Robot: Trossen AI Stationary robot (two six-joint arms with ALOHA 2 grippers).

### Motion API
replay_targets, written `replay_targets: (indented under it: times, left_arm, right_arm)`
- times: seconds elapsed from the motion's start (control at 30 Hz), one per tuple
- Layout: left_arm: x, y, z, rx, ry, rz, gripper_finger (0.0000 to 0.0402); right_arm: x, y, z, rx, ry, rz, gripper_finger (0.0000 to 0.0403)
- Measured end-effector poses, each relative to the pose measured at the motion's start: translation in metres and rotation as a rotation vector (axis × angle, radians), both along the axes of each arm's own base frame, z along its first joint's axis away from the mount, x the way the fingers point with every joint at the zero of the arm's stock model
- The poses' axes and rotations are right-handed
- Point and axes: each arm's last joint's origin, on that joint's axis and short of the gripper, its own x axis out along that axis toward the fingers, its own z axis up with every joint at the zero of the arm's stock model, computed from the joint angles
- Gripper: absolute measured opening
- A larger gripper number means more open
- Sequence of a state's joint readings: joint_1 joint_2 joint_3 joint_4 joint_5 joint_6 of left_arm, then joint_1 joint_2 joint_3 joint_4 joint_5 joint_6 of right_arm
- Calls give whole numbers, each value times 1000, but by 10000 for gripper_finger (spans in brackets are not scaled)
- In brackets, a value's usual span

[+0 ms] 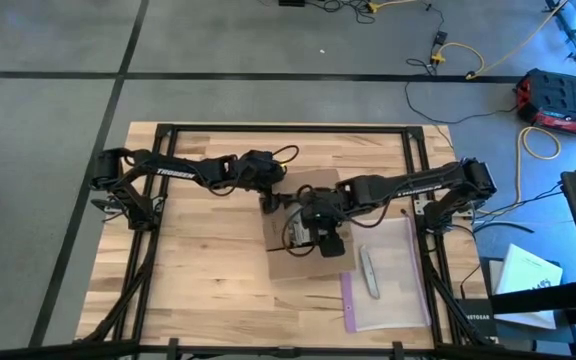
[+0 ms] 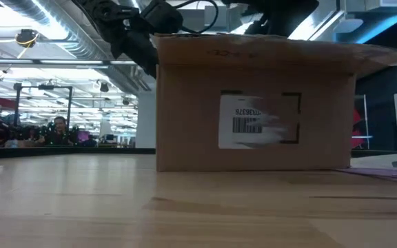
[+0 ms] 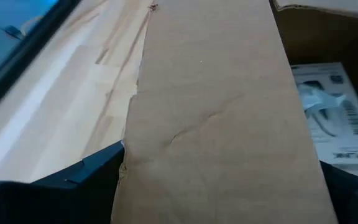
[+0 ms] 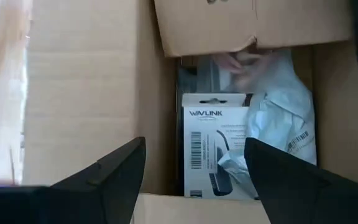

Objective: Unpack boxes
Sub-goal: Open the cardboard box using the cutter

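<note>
A brown cardboard box (image 1: 303,250) stands in the middle of the table with its flaps open; a pale label (image 2: 257,120) faces the near edge. Inside lie a white printed carton (image 4: 213,149) and a pale plastic pouch (image 4: 281,118). My right gripper (image 4: 196,142) hangs open over the box's opening (image 1: 320,232), pointing down, with nothing between its fingers. My left gripper (image 1: 268,203) is at the box's far left corner, fingers apart, with the far flap (image 3: 216,124) filling the gap between them. My left gripper comes at the box slanting down from the table's left, along the far flap (image 3: 222,174). The flap lies across the gap between the open fingers (image 3: 86,180) and covers their inner edges. Whether the fingers touch it I cannot tell.
A clear plastic bag with a purple edge (image 1: 388,295) lies right of the box near the front, a small grey tool (image 1: 368,272) on it. Black frame rails (image 1: 288,128) run round the table. Bare wood (image 1: 198,270) lies left of the box. A person (image 2: 59,127) is far behind.
</note>
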State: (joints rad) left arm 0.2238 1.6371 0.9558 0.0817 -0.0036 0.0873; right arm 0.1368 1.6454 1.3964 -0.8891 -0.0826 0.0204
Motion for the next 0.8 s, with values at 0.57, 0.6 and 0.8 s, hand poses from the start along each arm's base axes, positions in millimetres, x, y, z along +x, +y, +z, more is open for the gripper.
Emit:
replay_targets:
  times: [0.57,0.6,0.8]
  left_arm:
    - [-9,16,-6,76,102,18,399]
    - [-10,18,-6,94,117,30,399]
    - [-18,33,-4,119,151,169,399]
  right_arm:
    - [-20,-2,32,46,-92,-35,259]
    - [-21,-2,32,47,-92,-37,259]
    - [-22,-3,34,20,-101,-70,259]
